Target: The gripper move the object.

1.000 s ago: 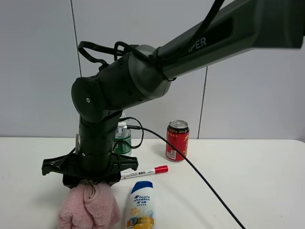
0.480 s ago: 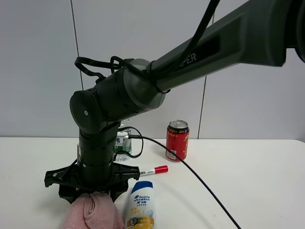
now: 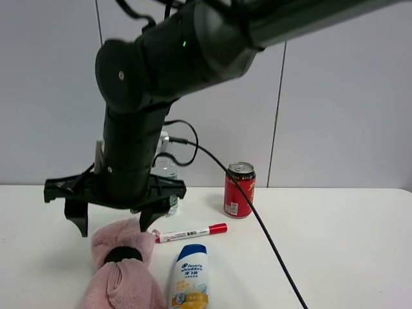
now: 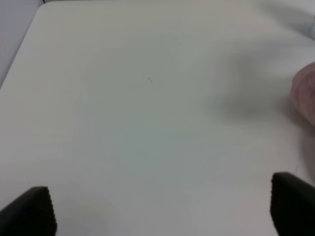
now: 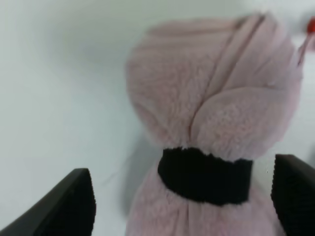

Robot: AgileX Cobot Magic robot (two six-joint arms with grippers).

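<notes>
The pink fluffy object [image 3: 114, 239], cinched by a black band [image 3: 123, 255], lies on the white table at the front left. My right gripper [image 3: 112, 221] hangs open just above its far end, one finger on each side, touching nothing. In the right wrist view the object [image 5: 206, 123] lies between the spread fingers [image 5: 69, 201], with the band [image 5: 204, 174] across its middle. My left gripper [image 4: 162, 211] is open and empty over bare table; an edge of the object [image 4: 305, 93] shows at the side of that view. The left gripper is not in the exterior view.
A white-and-blue shampoo bottle [image 3: 188, 277] lies right of the object. A red marker [image 3: 192, 232] lies behind it. A red can [image 3: 239, 189] stands further back, and a green-labelled bottle [image 3: 166, 168] stands behind the arm. A black cable [image 3: 257, 225] hangs from the arm.
My right gripper has risen from down over the object to above it with its fingers open. The object now lies free on the table with its band showing.
</notes>
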